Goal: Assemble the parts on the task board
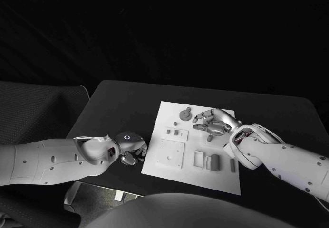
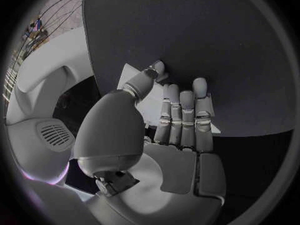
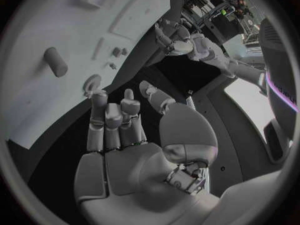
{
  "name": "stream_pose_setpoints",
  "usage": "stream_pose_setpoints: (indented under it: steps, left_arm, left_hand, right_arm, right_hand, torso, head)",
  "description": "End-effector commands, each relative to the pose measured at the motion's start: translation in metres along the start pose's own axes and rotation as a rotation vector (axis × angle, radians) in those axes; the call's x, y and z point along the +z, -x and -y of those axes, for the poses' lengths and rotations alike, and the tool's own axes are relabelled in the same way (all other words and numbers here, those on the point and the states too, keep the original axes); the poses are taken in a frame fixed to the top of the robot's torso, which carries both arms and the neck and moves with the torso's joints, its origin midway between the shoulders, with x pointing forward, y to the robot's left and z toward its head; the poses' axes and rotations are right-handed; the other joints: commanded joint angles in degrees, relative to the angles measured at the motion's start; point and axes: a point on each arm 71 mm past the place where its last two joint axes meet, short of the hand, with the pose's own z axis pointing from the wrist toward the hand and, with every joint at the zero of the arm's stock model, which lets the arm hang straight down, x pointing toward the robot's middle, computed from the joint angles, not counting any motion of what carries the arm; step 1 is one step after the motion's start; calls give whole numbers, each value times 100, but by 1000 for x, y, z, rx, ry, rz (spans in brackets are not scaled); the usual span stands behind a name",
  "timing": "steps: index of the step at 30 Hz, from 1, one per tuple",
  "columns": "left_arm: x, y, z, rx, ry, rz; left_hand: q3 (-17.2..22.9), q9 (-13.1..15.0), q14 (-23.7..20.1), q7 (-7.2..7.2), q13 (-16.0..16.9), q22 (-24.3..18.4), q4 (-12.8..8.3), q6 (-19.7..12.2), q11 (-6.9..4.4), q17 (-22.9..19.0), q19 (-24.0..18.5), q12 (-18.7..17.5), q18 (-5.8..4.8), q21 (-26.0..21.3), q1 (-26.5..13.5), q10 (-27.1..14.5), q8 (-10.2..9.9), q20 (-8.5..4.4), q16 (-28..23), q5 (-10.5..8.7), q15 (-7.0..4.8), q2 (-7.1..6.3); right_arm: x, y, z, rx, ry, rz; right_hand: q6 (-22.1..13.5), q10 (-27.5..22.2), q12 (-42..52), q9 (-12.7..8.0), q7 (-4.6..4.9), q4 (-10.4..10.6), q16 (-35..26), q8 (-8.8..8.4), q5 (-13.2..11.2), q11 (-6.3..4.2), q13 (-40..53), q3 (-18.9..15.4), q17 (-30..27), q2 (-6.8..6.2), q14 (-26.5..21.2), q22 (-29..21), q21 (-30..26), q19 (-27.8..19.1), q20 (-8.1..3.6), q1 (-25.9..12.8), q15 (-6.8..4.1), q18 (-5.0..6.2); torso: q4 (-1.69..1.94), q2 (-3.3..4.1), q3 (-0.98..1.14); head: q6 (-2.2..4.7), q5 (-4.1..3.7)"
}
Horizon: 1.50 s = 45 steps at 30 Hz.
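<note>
Black table point(image 1: 123, 102), dark surroundings. I have the white task board point(image 1: 171, 114) lying in the table's middle, its long side running from the near edge toward the far edge.

My right hand point(image 1: 214, 122) hovers over the board's far right part, fingers point(image 3: 106, 117) apart and holding nothing; a round grey part point(image 1: 186, 114) lies just beside its fingertips, and a small cylinder point(image 1: 209, 138) stands near its palm side.

My left hand point(image 1: 131, 151) sits at the board's left edge near the near corner, fingers point(image 2: 181, 110) partly curled side by side, nothing in them.

Outward on the board: a square plate point(image 1: 169, 153) near the left edge, 2 or more upright grey blocks point(image 1: 214, 162) toward the near edge.
</note>
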Motion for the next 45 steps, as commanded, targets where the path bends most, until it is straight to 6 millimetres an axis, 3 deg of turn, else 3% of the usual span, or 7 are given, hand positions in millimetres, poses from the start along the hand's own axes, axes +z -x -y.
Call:
stream_pose_setpoints:
  steps: [1, 5, 17, 27, 37, 45]
  left_arm:
    - [0, -21, 13, 6, -38, -96]
    - [0, -21, 14, 6, -39, -100]
    - [1, -21, 15, 10, -43, -102]
    - [3, -22, 15, 42, -33, -118]
    - [2, -24, 14, 69, -20, -141]
    - [3, -24, 16, 79, -27, -151]
  left_hand:
    - [-149, 8, 60, -9, -24, 91, 201, 65, -9, -8, 66, 22, 110, -19, -18, 76, 39, -9, 25, -23, -8, 160]
    - [-160, 9, 96, -23, -51, 96, 252, 112, -25, -15, 93, 4, 106, -19, -49, 128, 57, -21, 30, -24, -22, 245]
    - [-201, 13, 182, -63, -95, 110, 403, 221, -65, -16, 174, -12, 108, -6, -128, 252, 100, -61, 55, -40, -61, 265]
    - [-222, 3, 255, -80, -137, 120, 566, 276, -99, -8, 243, -40, 104, 28, -202, 351, 109, -98, 80, -42, -104, 391]
    - [-227, -11, 346, -72, -155, 134, 675, 296, -137, 17, 326, -28, 107, 88, -190, 464, 103, -141, 132, -42, -149, 561]
    - [-238, -16, 465, -106, -170, 142, 588, 352, -191, 55, 424, -1, 103, 198, -31, 620, 114, -191, 196, -40, -206, 826]
  right_arm:
    - [0, -2, -1, -7, 12, -15]
    - [0, -2, -1, -7, 12, -16]
    - [-1, -2, -1, -6, 13, -17]
    - [-1, -2, -1, -6, 13, -17]
    - [-1, -2, -1, -8, 16, -16]
    - [-1, -2, -1, -8, 17, -15]
  right_hand:
    - [-75, 9, 30, -10, 127, 13, 11, 19, 20, 49, 8, 17, 5, 3, 57, 10, -27, 33, 4, -41, 2, 65]
    - [-74, 9, 31, -10, 127, 12, 11, 19, 21, 49, 8, 18, 5, 4, 58, 10, -27, 33, 3, -41, 1, 65]
    - [-73, 9, 32, -11, 126, 8, 12, 22, 25, 49, 8, 19, 5, 5, 58, 10, -27, 34, 2, -41, 1, 65]
    - [-71, 9, 33, -12, 126, 7, 12, 25, 26, 48, 8, 17, 4, 3, 59, 11, -27, 34, 2, -46, 1, 65]
    - [-69, 9, 34, -13, 126, 8, 12, 27, 27, 48, 7, 15, 4, 1, 59, 11, -27, 35, 2, -52, 1, 65]
    - [-62, 8, 34, -13, 124, 11, 12, 33, 31, 47, 7, 13, 4, 0, 60, 11, -27, 35, 2, -58, 0, 65]
  torso:
    - [-1, 1, -1]
    - [0, 1, -1]
    - [1, 1, -2]
    - [-2, 1, 0]
    - [2, 0, -2]
    - [2, 0, -6]
  head:
    - [0, -1]
    - [0, -1]
    - [0, -4]
    - [0, -9]
    - [0, -6]
    - [0, -13]
